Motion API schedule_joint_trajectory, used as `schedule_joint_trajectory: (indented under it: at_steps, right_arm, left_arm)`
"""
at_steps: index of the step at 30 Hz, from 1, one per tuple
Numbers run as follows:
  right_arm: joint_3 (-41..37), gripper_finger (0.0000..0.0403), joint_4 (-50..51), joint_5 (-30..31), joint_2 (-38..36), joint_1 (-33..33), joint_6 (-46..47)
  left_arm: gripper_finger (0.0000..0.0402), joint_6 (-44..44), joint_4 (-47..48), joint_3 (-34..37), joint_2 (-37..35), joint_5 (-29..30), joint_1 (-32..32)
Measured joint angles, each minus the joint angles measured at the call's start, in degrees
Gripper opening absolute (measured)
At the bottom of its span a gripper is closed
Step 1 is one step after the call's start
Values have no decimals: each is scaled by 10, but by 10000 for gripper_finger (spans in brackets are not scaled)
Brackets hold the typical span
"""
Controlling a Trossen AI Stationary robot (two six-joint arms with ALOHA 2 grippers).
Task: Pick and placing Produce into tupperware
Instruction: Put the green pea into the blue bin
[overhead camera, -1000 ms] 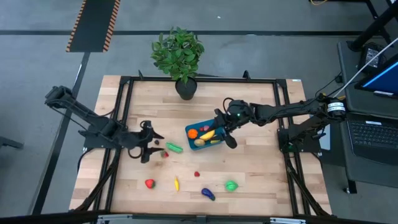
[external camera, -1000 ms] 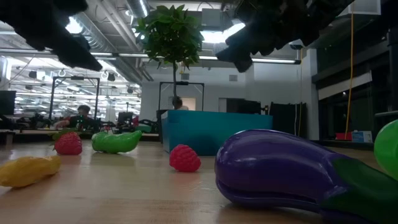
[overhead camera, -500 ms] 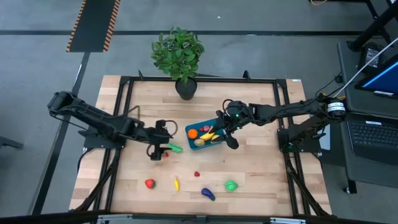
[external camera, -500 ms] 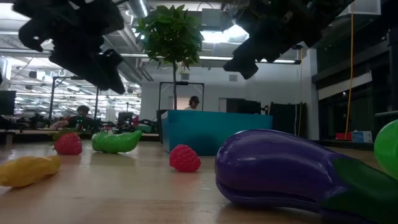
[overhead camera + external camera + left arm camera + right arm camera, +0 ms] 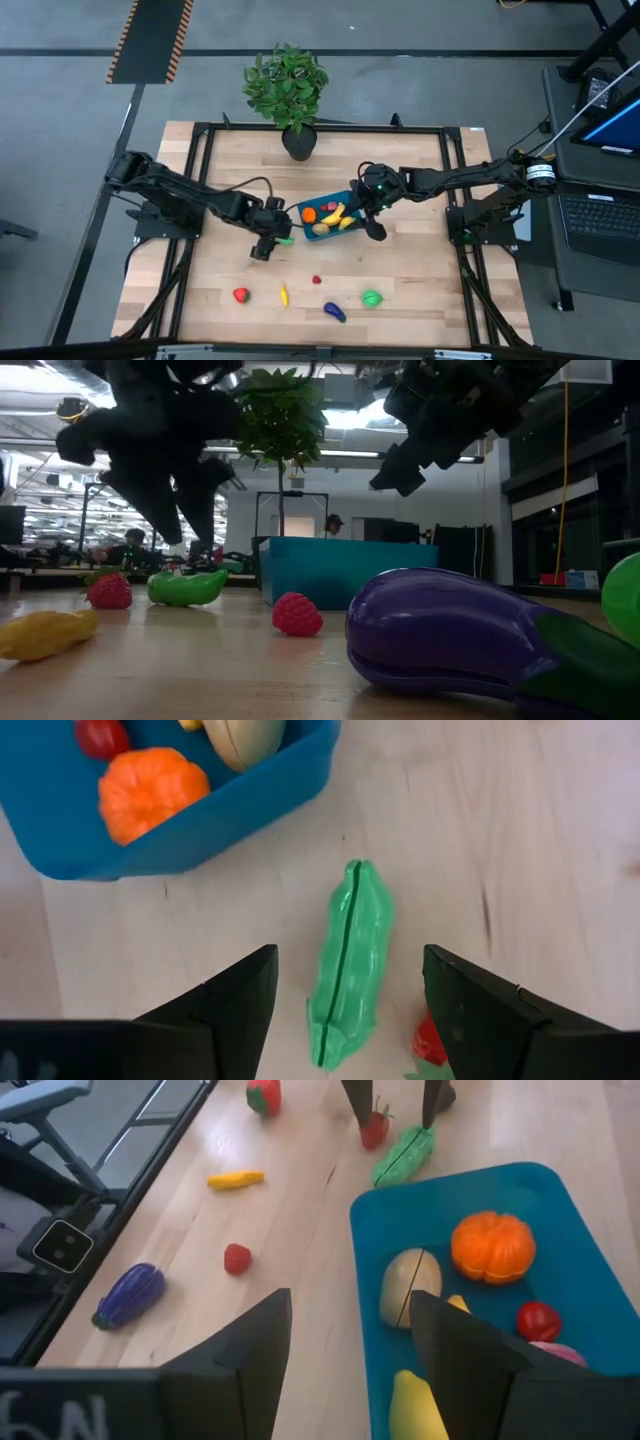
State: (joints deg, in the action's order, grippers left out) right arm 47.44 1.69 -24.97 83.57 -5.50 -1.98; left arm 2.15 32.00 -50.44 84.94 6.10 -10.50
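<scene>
Nearest the low camera: purple eggplant [image 5: 450, 635], raspberry [image 5: 297, 614], yellow piece [image 5: 45, 633]. Beyond them, green pea pod [image 5: 347, 960] is below the left gripper [image 5: 347, 982], fingers spread wide, nothing gripped. Farther back, tupperware [image 5: 305, 208] with orange pumpkin [image 5: 492, 1247]; right gripper [image 5: 345, 1342] is held above it, partly open and empty.

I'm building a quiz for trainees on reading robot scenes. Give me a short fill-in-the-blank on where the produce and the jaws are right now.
1. The left gripper has its jaws open above the ____ pea pod.
2. The orange pumpkin lies inside the teal ____.
3. The right gripper hovers over the tupperware, holding ____.
4. The purple ____ lies on the table, nearest the low camera.

Missing words: green; tupperware; nothing; eggplant
</scene>
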Motion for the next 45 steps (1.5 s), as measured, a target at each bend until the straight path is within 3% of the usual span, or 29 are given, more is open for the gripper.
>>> schedule_joint_trajectory:
  at_steps: [5,18,27,34,39,45]
  right_arm:
    - [0,207,1,0,0,1,0]
    - [0,207,4,0,0,1,0]
    - [0,207,5,0,0,1,0]
    - [0,207,5,0,0,1,0]
    - [0,207,5,0,0,1,0]
    - [0,207,5,0,0,1,0]
  left_arm:
    - [239,1,6,-6,33,-41,19]
    - [239,14,3,-7,88,-73,27]
    - [239,9,-12,-9,131,-73,27]
    - [238,-44,-19,-8,134,-60,26]
    - [209,-66,-22,-8,134,-52,26]
    - [139,-75,-23,-8,134,-47,27]
